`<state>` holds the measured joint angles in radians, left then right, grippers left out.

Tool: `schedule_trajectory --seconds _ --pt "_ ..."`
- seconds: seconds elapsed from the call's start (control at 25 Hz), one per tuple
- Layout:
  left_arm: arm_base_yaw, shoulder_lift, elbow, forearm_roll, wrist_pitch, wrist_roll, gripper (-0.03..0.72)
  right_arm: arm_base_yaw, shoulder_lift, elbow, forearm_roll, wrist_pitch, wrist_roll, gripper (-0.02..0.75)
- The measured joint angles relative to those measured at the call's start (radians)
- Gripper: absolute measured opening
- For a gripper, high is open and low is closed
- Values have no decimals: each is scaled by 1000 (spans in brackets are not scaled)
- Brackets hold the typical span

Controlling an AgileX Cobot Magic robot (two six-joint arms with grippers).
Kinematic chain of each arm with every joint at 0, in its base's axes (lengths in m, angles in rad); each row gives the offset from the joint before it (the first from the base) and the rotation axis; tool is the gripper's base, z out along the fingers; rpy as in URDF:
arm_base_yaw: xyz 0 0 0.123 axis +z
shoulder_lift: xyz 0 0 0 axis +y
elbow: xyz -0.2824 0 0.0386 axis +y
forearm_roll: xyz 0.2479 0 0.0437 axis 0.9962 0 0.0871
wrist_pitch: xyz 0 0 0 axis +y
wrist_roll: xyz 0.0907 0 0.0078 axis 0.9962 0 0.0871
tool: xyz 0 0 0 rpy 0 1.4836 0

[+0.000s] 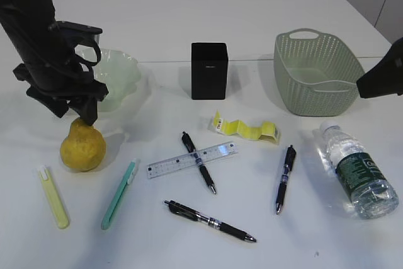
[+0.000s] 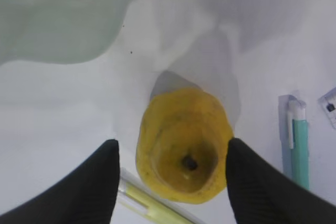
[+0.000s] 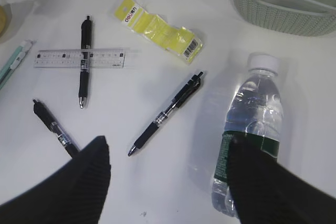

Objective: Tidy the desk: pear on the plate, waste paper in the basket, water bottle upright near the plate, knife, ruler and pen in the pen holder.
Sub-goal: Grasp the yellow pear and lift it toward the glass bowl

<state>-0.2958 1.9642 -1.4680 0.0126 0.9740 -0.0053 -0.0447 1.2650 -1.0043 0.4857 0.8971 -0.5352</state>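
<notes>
The yellow pear (image 1: 83, 146) stands on the desk (image 1: 157, 244) in front of the ruffled green plate (image 1: 119, 72). My left gripper (image 2: 172, 142) hangs open just over the pear (image 2: 184, 150), one finger on each side of it. My right gripper (image 3: 168, 148) is open above bare desk, with the water bottle (image 3: 252, 124) lying on its side under its right finger. The waste paper (image 1: 245, 127), ruler (image 1: 192, 159) and three pens (image 1: 198, 162) (image 1: 210, 220) (image 1: 285, 177) lie mid-desk. A teal knife (image 1: 119, 194) lies beside the pear.
The black pen holder (image 1: 209, 70) stands at the back centre and the basket (image 1: 318, 74) at the back right. A yellow-green cutter (image 1: 53, 196) lies at the front left. One pen lies across the ruler.
</notes>
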Motion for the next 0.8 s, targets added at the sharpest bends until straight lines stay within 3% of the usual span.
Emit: schedule_trajectory --seconds 0.64,0.8 --pt "0 75 -8 -19 -19 -2 454 0 4 0 0 0 0 513" --pt "0 81 -8 -28 -19 -2 421 0 5 0 0 0 0 513"
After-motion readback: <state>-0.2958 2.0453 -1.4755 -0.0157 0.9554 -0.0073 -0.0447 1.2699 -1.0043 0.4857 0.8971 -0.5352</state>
